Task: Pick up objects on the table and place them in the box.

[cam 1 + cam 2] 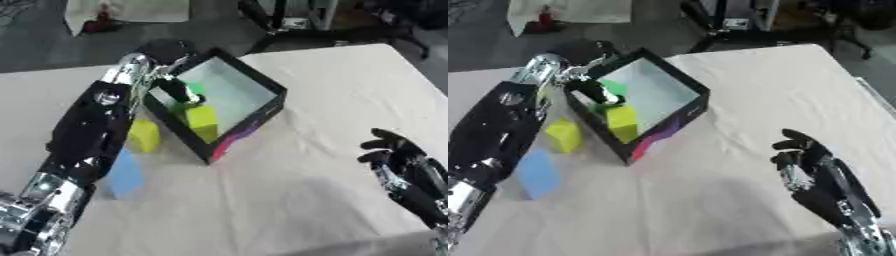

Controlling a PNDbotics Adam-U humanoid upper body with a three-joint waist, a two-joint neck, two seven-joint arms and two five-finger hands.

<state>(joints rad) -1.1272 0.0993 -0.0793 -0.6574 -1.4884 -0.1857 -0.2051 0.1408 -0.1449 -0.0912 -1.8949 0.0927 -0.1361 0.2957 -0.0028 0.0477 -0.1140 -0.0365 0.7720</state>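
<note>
Left eye view: a square black-walled box (248, 117) with a pale, smooth interior sits on the table (332, 90), which is covered in a cream cloth showing slight creases. One lower outer corner of the box carries a pink and purple patch; no writing on it can be read.

Inside the box lie a yellow-green block (202, 121) with flat faces and, behind it, a small bright green object (194, 90) of unclear shape.

The left hand (178, 90), black with silver joints, reaches over the near-left rim into the box. It is open, the thumb spread well apart from the other fingers, by the bright green object; whether they clamp anything cannot be told.

Outside the box, just beside its left wall, stands a yellow block (144, 135), cuboid and matte. Nearer the camera, a light blue block (125, 175) lies on the cloth, partly hidden under the left forearm.

The right hand (811, 167) rests near the lower right, well apart from the box, fingers spread apart and raised, holding nothing.

No labels or brand marks are legible anywhere.
</note>
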